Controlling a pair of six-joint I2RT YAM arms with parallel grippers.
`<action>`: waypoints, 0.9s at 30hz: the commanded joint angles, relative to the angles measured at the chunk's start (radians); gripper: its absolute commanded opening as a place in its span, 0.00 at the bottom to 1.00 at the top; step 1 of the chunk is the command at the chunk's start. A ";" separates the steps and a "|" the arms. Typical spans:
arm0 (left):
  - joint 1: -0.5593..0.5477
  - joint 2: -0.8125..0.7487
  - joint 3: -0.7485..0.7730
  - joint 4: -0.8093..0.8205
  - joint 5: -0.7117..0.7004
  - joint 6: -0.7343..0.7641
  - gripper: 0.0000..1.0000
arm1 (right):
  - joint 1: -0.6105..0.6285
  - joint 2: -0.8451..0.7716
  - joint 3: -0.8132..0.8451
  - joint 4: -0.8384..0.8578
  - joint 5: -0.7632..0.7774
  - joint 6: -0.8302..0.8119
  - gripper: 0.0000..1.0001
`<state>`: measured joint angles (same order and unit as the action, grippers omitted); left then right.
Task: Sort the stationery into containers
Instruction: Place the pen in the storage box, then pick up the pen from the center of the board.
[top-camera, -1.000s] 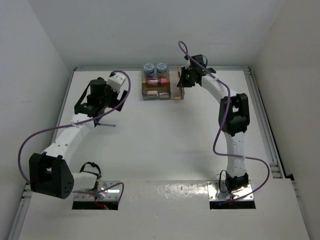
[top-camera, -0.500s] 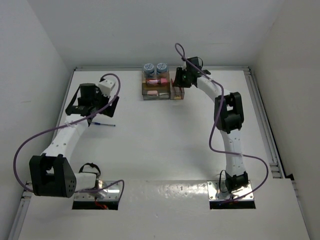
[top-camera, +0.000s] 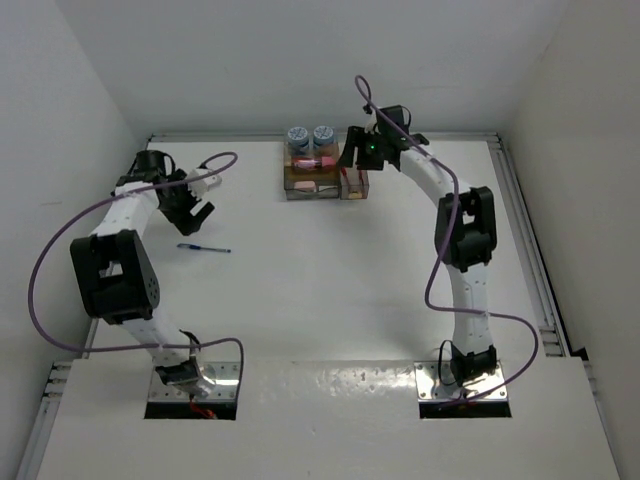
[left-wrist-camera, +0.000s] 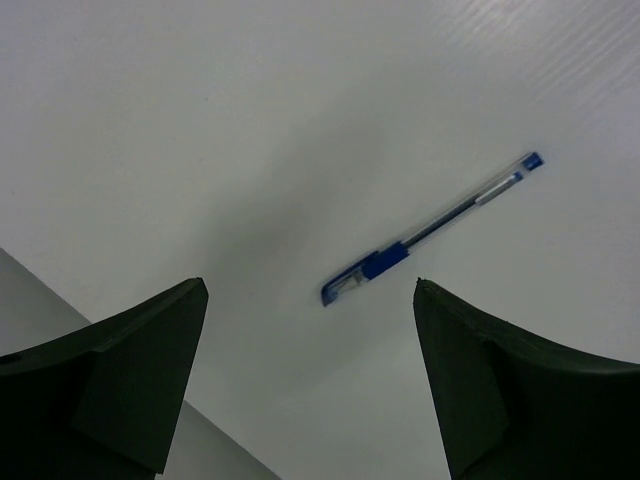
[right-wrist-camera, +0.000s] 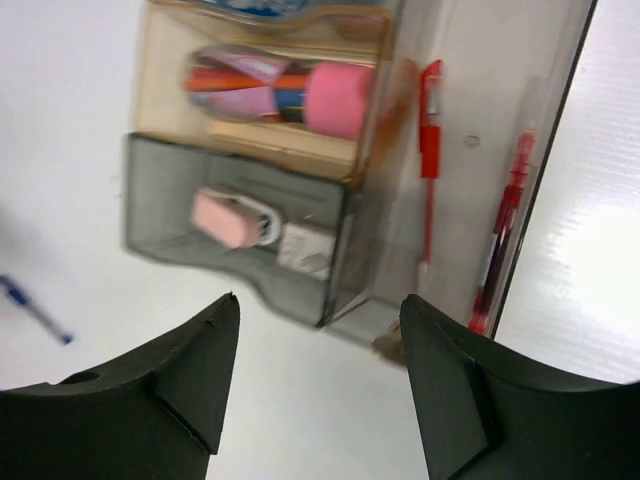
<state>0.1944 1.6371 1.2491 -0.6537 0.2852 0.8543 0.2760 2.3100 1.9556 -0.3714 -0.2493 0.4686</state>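
First, the blue pen (top-camera: 204, 248) lies alone on the white bench (top-camera: 330, 290), left of centre and well apart from the other stationery. Just beyond it the left arm's fingers (left-wrist-camera: 130, 370) hang above the bench, spread wide with nothing between them. In the left wrist view the pen lies slantwise below the gap and touches neither finger.

Farther back, at the bench's far edge, sits the clear-walled organiser (right-wrist-camera: 335, 290). Its near compartment holds a white-pink eraser (right-wrist-camera: 232, 218) beside a small whitish piece (right-wrist-camera: 300, 250). The next compartment back holds the pink chunky piece (right-wrist-camera: 340, 100), which lies against some coloured items (right-wrist-camera: 240, 85) too blurred to name. The narrow side section on the right holds two red pens (right-wrist-camera: 430, 140), one along its middle and one close to the outer wall.

The right arm's fingers (right-wrist-camera: 160, 390) hover above the organiser on its right side, parted and empty, touching nothing. Farthest of all, two round blue-grey rolls (top-camera: 298, 136) stand side by side at the organiser's far end.
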 joint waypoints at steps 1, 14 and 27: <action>0.059 0.065 0.114 -0.121 0.100 0.260 0.90 | -0.020 -0.161 -0.021 0.011 -0.116 0.005 0.65; 0.108 0.187 0.096 -0.184 0.164 0.548 0.86 | -0.069 -0.245 -0.072 -0.156 -0.277 -0.090 0.70; 0.091 0.300 0.119 -0.176 0.167 0.572 0.86 | -0.104 -0.241 -0.072 -0.201 -0.406 -0.077 0.73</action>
<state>0.2970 1.9224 1.3437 -0.8211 0.4080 1.3781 0.1852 2.1029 1.8793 -0.5735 -0.6163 0.4034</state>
